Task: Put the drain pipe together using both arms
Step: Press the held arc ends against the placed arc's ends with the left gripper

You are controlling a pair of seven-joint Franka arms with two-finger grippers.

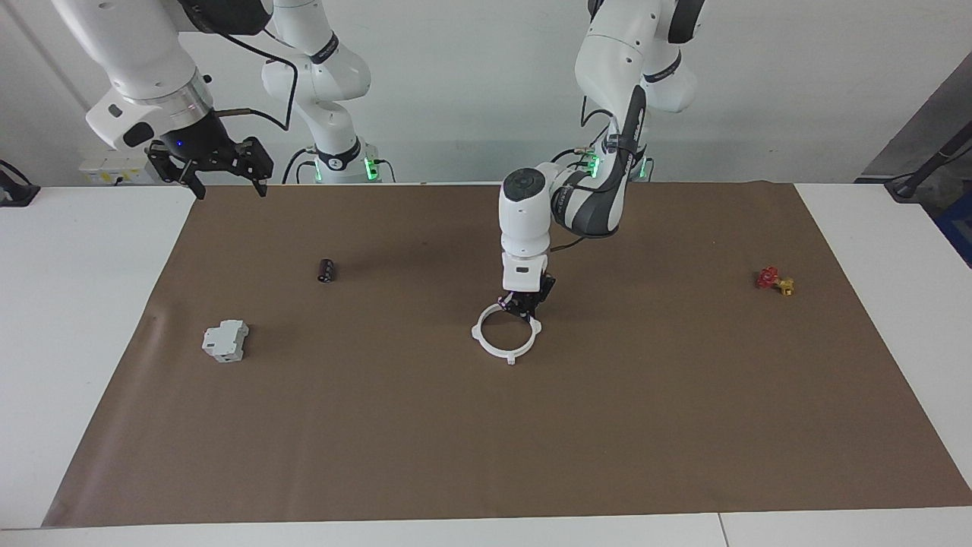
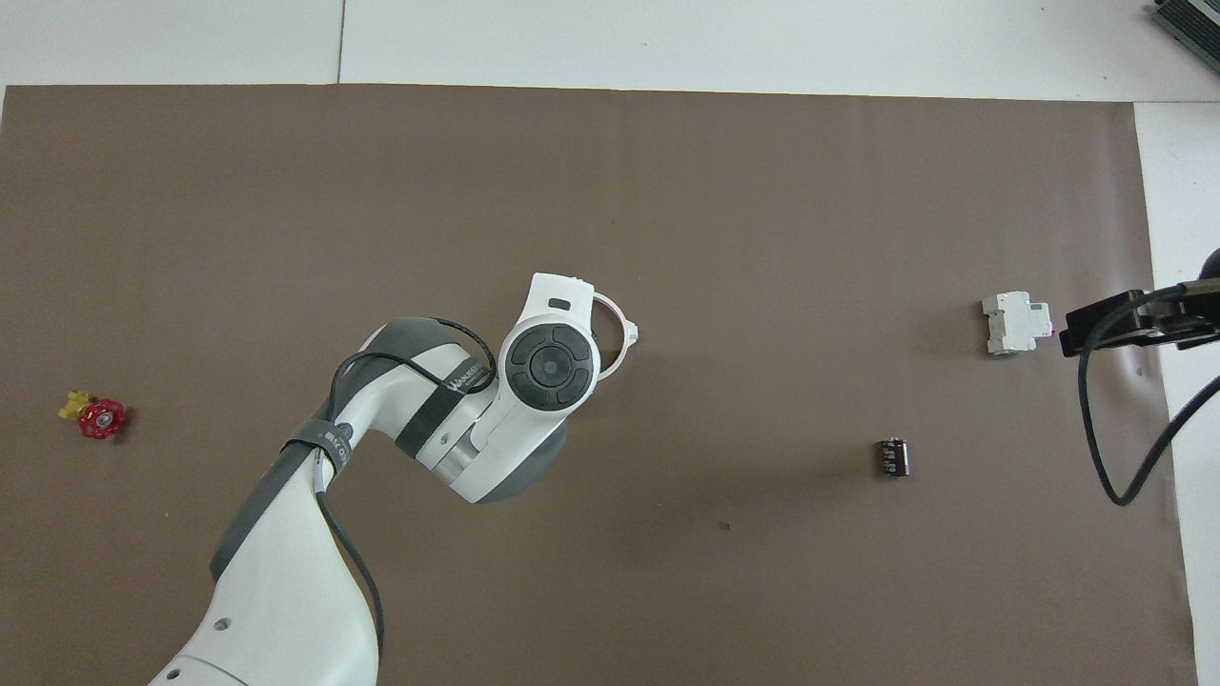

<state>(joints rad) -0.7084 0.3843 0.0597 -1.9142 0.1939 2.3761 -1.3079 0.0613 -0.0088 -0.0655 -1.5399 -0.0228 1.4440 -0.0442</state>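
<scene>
Left claw (image 1: 522,306) meets the drain pipe ring's (image 1: 490,346) robot-side rim, grip unclear.

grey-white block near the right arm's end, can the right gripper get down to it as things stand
Probably yes. The right gripper hangs open, holding nothing, over the mat's edge at its own end, and the grey-white block lies alone on the brown mat with nothing around it. The left gripper is busy at the white ring.

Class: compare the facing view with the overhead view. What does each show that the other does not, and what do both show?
Only the facing view shows the left gripper down at the drain pipe and the whole ring. Only the overhead view shows the left arm's wrist covering most of that ring, one arc peeping out. Both show the right gripper waiting open, the grey-white block, the small dark cylinder and the red-and-yellow valve.
</scene>
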